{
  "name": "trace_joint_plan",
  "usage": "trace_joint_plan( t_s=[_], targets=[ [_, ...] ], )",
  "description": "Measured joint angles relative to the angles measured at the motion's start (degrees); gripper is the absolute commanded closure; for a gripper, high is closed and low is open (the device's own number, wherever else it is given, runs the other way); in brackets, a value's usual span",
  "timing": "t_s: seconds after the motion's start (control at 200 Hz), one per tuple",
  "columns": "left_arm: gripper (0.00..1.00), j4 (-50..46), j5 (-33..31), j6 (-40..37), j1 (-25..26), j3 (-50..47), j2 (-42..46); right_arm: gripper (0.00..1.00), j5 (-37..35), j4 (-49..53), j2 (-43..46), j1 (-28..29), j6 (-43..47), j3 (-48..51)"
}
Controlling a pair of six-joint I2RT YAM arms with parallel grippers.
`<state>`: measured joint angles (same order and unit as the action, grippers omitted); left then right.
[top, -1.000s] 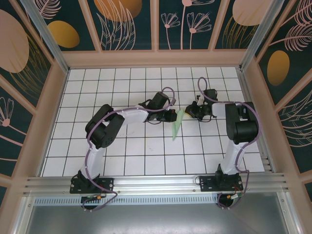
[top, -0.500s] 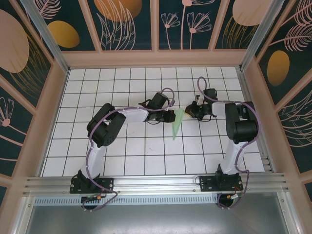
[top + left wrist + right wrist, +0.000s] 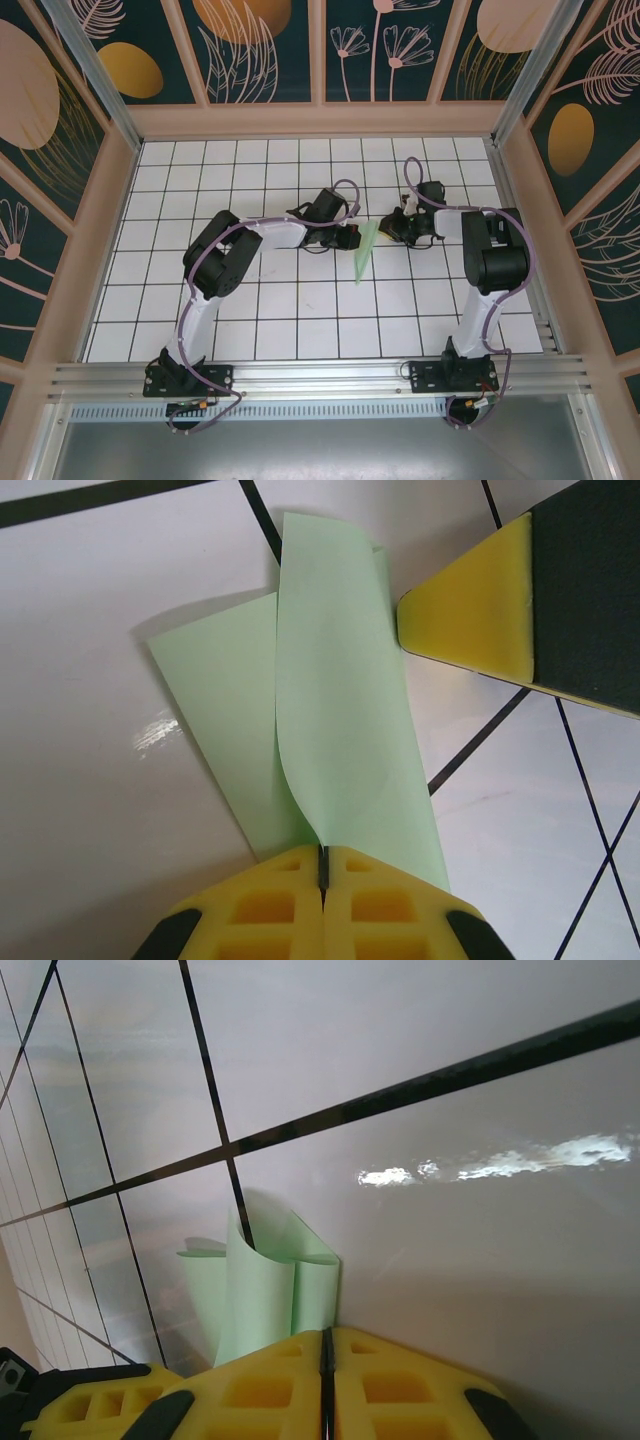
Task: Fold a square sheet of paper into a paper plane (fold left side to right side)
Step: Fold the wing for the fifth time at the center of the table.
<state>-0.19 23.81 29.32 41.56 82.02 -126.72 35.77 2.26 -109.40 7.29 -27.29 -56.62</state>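
Two arms reach inward over the white grid-tiled table (image 3: 300, 310), and their wrists nearly meet near its middle.

Item 1, left arm. It rises from its base to a raised, bent elbow, and the forearm runs rightward. The left gripper (image 3: 349, 240) sits low at the left side of the paper. In the left wrist view the yellow fingers (image 3: 290, 900) are pressed together with only a thin seam between them. They are clamped on the near end of the paper plane (image 3: 340, 710), whose upper flap curls down into that seam.

Item 2, right arm. An upright column carries a forearm that runs leftward. The right gripper (image 3: 389, 228) sits at the upper right of the paper. In the right wrist view its yellow fingers (image 3: 390, 1380) are almost closed. Green paper (image 3: 262, 1285) stands up just behind the fingertips, to the left of the seam. Whether the paper is pinched there cannot be told. In the left wrist view one of its fingers (image 3: 475, 605) lies just beside the right edge of the paper.

Item 3, paper plane (image 3: 364, 252). It is a slim pale green dart between the two grippers. Its wide end is at the grippers and its point is toward the arm bases. One flap lies flat on the tile and another is lifted.
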Motion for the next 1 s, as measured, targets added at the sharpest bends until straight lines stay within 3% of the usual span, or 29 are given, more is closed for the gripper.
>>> trace_joint_plan(
  t_s=[0.325, 0.591, 1.001],
  targets=[
    [0.95, 0.07, 0.24, 0.00, -0.02, 0.20, -0.22, 0.87, 0.72, 0.13, 8.02, -0.11, -0.70, 2.01],
    [0.96, -0.02, 0.24, 0.00, 0.00, 0.61, -0.48, 0.88, 3.80, -2.95, 7.48, 5.20, -4.59, 4.55],
    [0.99, -0.02, 0.13, 0.00, 0.00, 0.83, -0.63, 0.88, 4.28, -5.18, 4.44, 5.46, -5.90, 6.10]
  ],
)
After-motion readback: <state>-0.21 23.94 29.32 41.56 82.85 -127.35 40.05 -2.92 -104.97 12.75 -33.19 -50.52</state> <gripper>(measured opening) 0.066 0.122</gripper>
